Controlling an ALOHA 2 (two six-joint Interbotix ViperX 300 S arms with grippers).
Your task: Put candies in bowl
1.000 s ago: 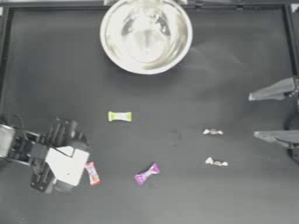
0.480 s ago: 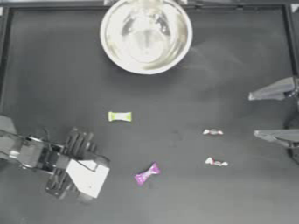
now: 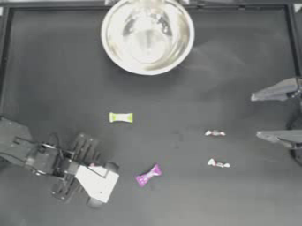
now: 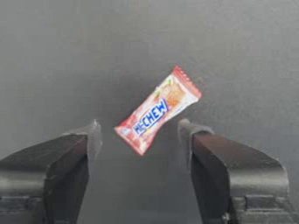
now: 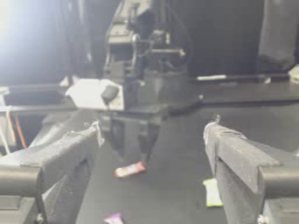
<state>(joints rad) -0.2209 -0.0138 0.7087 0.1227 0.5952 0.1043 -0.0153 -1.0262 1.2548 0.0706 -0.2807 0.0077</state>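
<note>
The silver bowl (image 3: 147,35) stands at the far middle of the table. My left gripper (image 3: 94,177) hangs open over the red-pink candy (image 4: 158,110), which lies on the table between its jaws and is hidden in the top view. The right wrist view shows that candy (image 5: 130,169) just below the left fingers. A purple candy (image 3: 147,175) lies right of the left gripper. Farther off is a yellow-green one (image 3: 121,117). Two white candies (image 3: 214,133) (image 3: 218,164) lie toward my right gripper (image 3: 255,115), parked open at the right edge.
A raised frame edge (image 3: 147,5) runs along the table's far side behind the bowl. Dark table surface (image 3: 70,79) stretches between the bowl and the candies.
My left arm has swung right and forward, and its gripper now covers the red-pink candy in the top view. The right arm and the other candies have not moved.
</note>
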